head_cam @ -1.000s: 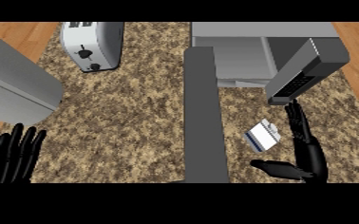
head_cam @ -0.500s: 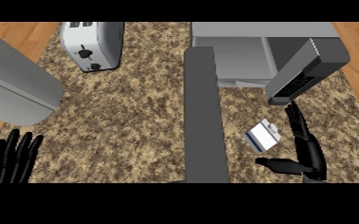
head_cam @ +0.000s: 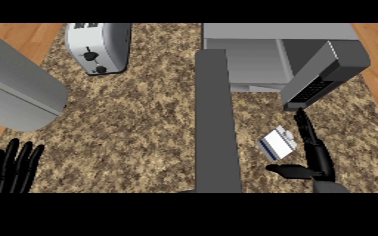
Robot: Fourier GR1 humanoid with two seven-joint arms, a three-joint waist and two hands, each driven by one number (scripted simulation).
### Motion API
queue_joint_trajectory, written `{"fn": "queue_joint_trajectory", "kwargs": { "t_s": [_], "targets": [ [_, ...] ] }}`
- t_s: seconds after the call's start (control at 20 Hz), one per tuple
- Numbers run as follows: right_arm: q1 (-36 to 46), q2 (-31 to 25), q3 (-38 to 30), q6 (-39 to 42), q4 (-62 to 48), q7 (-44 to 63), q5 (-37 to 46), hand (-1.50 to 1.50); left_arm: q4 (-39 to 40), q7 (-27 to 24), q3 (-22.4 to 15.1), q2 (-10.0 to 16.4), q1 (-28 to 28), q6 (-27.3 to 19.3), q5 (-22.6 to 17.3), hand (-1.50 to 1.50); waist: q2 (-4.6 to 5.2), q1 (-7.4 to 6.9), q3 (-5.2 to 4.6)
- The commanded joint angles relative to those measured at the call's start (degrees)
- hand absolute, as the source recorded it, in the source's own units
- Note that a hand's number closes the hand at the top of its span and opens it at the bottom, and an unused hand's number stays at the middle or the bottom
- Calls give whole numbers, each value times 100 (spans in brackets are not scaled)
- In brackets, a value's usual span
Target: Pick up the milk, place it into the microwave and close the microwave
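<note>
So where is the milk carton?

On the speckled counter, right of centre, in front of the microwave and near the lower end of its open door. It is not lifted and not inside the oven.

Which way does it lie from the hand?

The right hand enters from the bottom edge. Its fingers run straight up along the carton's right side, just beside it. The thumb points leftward below the carton, so the carton sits in the open crook between thumb and fingers. The hand is spread, not closed on it. Whether any finger touches it I cannot tell.

And its long axis?

Viewed from steeply above, it shows as a small white and blue box turned cornerwise. It looks upright, though I cannot be sure.

And the other hand?

The left hand rests open, fingers up, at the lower left corner, well apart from the carton. The right hand is far nearer, so closing it round the carton is probably the next move.
</note>
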State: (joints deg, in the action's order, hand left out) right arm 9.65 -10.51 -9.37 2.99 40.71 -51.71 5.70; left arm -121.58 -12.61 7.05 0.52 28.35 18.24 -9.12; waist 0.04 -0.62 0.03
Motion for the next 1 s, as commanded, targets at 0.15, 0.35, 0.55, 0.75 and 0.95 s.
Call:
{"fn": "queue_joint_trajectory", "kwargs": {
  "t_s": [0.15,0.35,0.55,0.75,0.95],
  "targets": [
    [576,-203,-206,512,-1798,-999,25,-150,15,178,38,11,-326,-127,19,-150,16,-7,7],
    [948,-253,-209,641,-2277,-1060,80,-150,462,-335,-93,-51,-255,-133,353,-150,15,-12,5],
    [842,-163,-281,345,-2297,-1476,52,-150,-191,310,4,-19,-102,-105,-50,-150,11,-9,6],
    [1326,-287,-464,534,-2588,-1345,-56,-150,257,-103,175,157,-178,98,-141,-150,27,-43,10],
    [1057,-145,-471,1175,-2440,-1553,-230,150,30,4,-43,-35,4,12,-36,-150,18,-31,12]
  ]
}}
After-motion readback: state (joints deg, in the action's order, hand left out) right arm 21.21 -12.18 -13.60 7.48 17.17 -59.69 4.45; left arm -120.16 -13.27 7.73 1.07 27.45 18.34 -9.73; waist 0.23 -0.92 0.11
